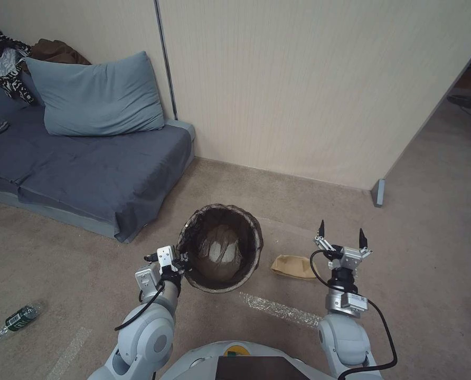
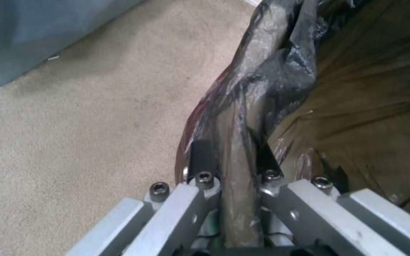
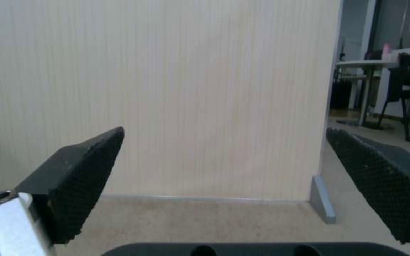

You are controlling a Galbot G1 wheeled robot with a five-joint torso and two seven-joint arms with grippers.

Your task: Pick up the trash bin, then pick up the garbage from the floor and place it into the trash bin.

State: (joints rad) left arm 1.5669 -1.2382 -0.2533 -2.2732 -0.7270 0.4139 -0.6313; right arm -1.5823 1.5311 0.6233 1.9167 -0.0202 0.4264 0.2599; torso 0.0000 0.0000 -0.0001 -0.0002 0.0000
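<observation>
The trash bin (image 1: 220, 248) is held by its rim in the left claw (image 1: 181, 262). The right claw (image 1: 341, 236) is spread wide open, with the paper bag (image 1: 293, 265) on the floor just beside it.

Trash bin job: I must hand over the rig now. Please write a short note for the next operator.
Left pincer: shut on the rim of the trash bin; liner bag is pinched between its fingers.
Right pincer: open, holding nothing, raised to the bin's right.
Garbage on the carpet: tan paper bag between bin and right pincer; green-labelled bottle far left.
Done: bin gripped.
Left: both pieces into the bin.
</observation>
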